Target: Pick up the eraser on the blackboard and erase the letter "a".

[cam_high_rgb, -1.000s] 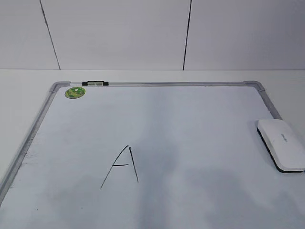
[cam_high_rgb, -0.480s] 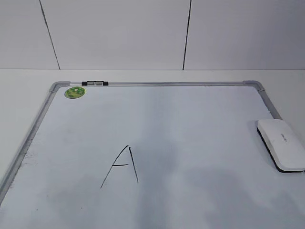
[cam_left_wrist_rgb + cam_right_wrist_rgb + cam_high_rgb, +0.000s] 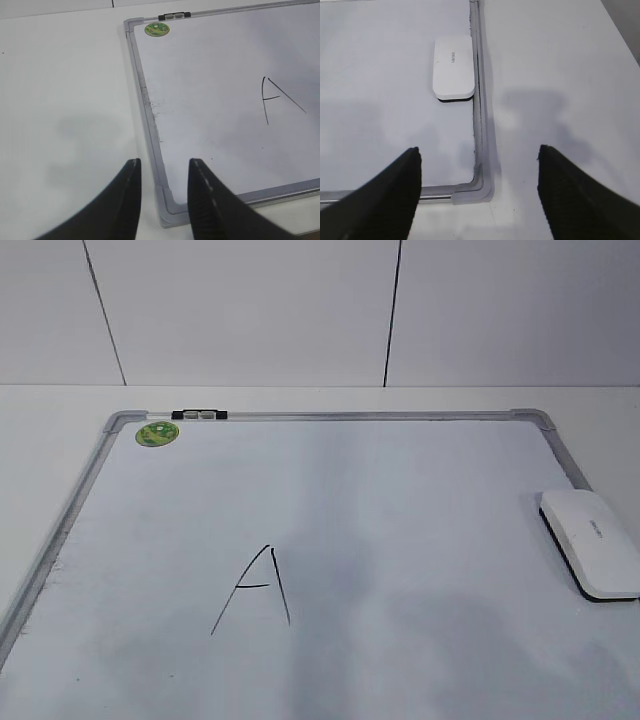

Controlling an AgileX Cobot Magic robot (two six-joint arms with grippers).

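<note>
Eraser (image 3: 592, 542) stays put on the blackboard (image 3: 400, 500), nothing moved.

The eraser (image 3: 592, 541) has lettering too small to read, and the blackboard (image 3: 400, 500) is cut off below.

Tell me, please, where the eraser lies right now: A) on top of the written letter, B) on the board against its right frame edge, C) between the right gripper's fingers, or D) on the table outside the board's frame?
B: the eraser rests on the blackboard beside its right frame edge, far from the letter, with the open right gripper short of it.
</note>
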